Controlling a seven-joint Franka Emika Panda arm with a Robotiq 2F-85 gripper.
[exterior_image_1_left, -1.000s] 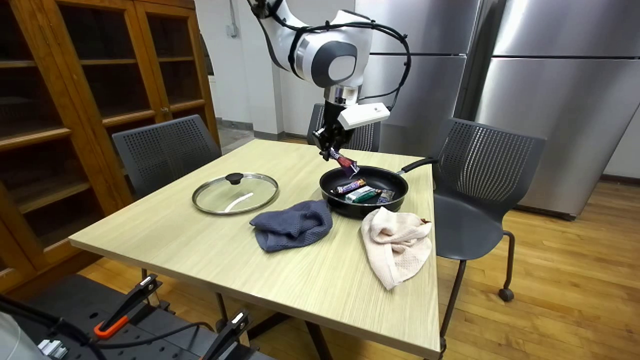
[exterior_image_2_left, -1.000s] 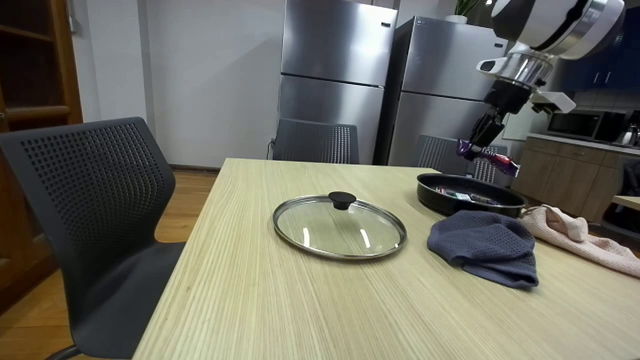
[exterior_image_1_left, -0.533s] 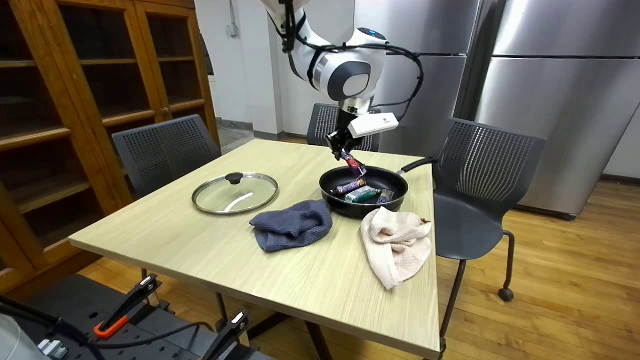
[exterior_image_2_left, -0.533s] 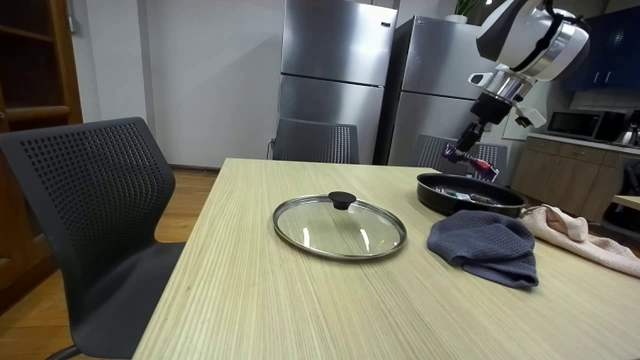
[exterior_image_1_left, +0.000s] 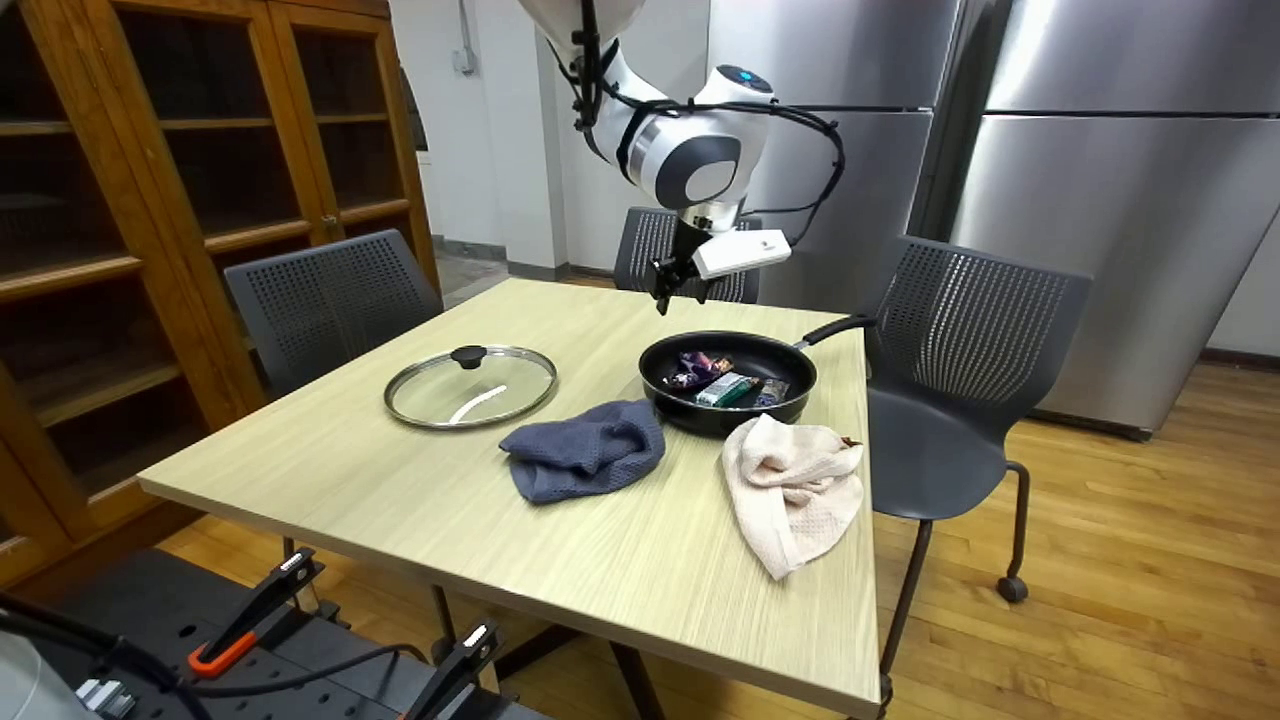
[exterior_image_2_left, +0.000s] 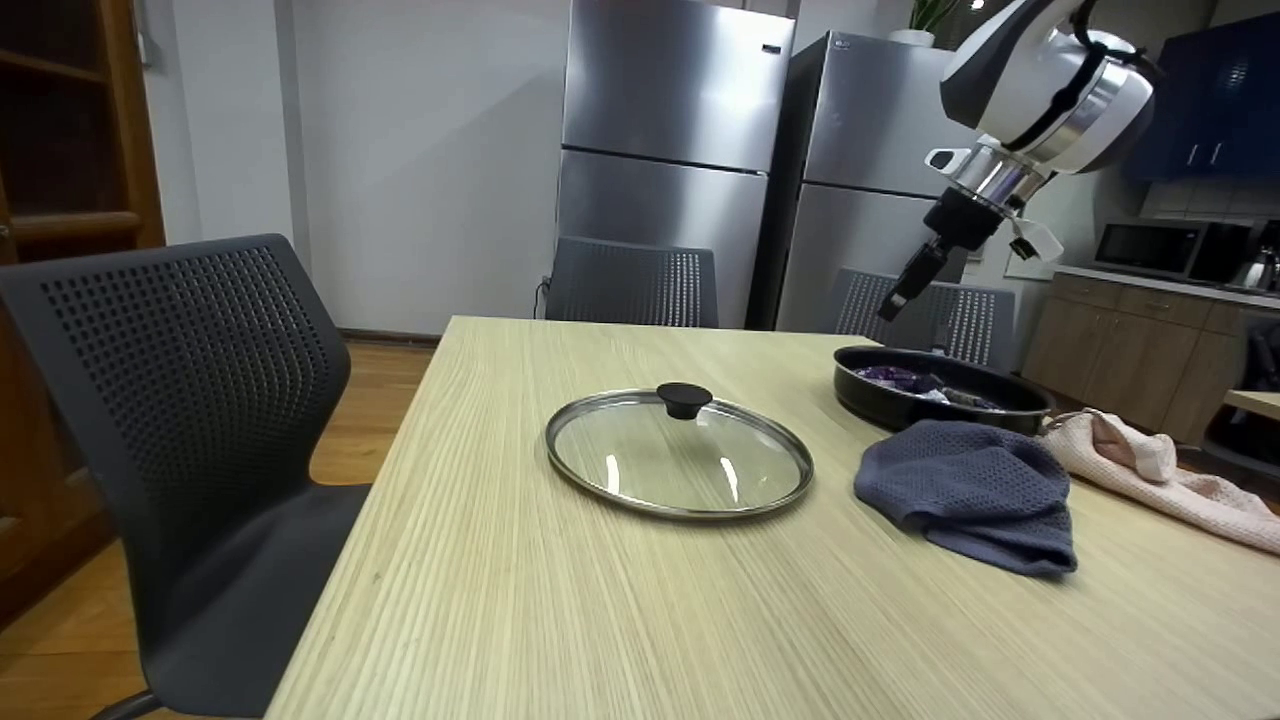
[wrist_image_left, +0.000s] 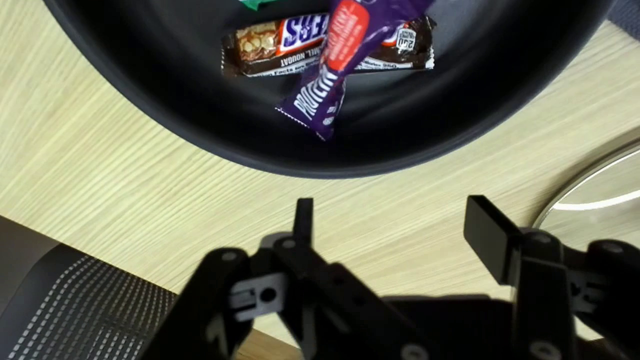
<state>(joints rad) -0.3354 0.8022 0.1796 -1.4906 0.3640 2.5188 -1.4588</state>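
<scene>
Operator: How does the end effector (wrist_image_left: 392, 220) stand?
Spotter: You have it wide. In the wrist view the fingertips (wrist_image_left: 303, 217) are well apart, and you see the bench (wrist_image_left: 200, 200) between them. It hangs in the air, higher than the rim of the pan (wrist_image_left: 330, 162) and close by it.
Operator: And the purple bar (wrist_image_left: 345, 55)?
Spotter: It lies in the pan, below your fingertips, crossing over the Snickers (wrist_image_left: 295, 42) (you can read PROTEIN toward one end of the purple bar). Both exterior views show you its purple there as well.
Operator: What else is in the pan?
Spotter: In an exterior view you get a green bar (exterior_image_1_left: 727, 390) next to those two, then a smaller dark packet (exterior_image_1_left: 772, 392). That one looks like another bar, though it is too small for you to read.
Operator: And around it?
Spotter: You have a blue cloth (exterior_image_1_left: 585, 450) and a pink cloth (exterior_image_1_left: 795, 490), both bunched on the bench just beside the pan. The lid (exterior_image_1_left: 470, 390) lies flat with its knob (exterior_image_1_left: 468, 356) up, apart from the pan. The handle (exterior_image_1_left: 838, 329) of the pan points toward a dark chair (exterior_image_1_left: 990, 310).
</scene>
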